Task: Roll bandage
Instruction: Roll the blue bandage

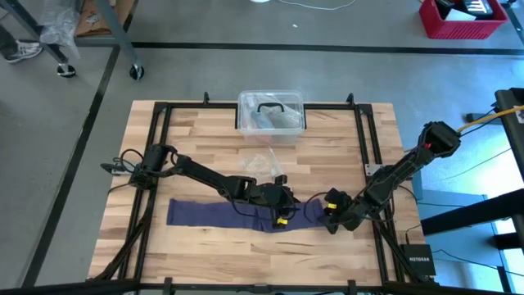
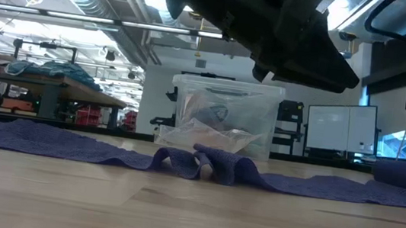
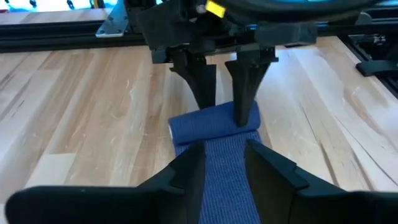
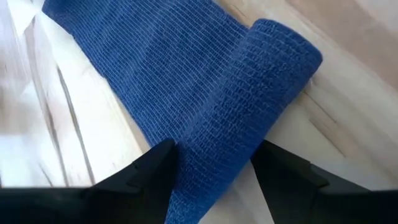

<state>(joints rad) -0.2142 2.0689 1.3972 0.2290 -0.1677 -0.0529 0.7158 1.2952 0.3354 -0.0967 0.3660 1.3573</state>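
Observation:
The dark navy bandage (image 1: pixel 221 215) lies flat along the wooden table, its right end wound into a short roll (image 1: pixel 315 211). In the low view the strip (image 2: pixel 47 140) has a wrinkled hump (image 2: pixel 209 164) near its middle. My right gripper (image 1: pixel 332 209) is closing on the roll (image 4: pixel 249 118). My left gripper (image 1: pixel 282 216) is open above the flat strip (image 3: pixel 224 168), just left of the roll (image 3: pixel 214 123), with one finger toward each long edge. I cannot see it touch the cloth. My right gripper has the roll's round sides (image 4: pixel 214 168) between its two fingers, which lie across the roll. The fingers (image 3: pixel 245 93) come from above, slanting down from the table's right, one on the roll's left side and one behind it. The roll rests on the table, its tail running left.
A clear plastic box with a black handle (image 1: pixel 272 115) stands at the far middle of the table, a crinkled clear wrapper (image 1: pixel 264 161) in front of it. Black frame rails (image 1: pixel 364 139) run along the table's sides. Bare wood lies near the front edge (image 1: pixel 246 254).

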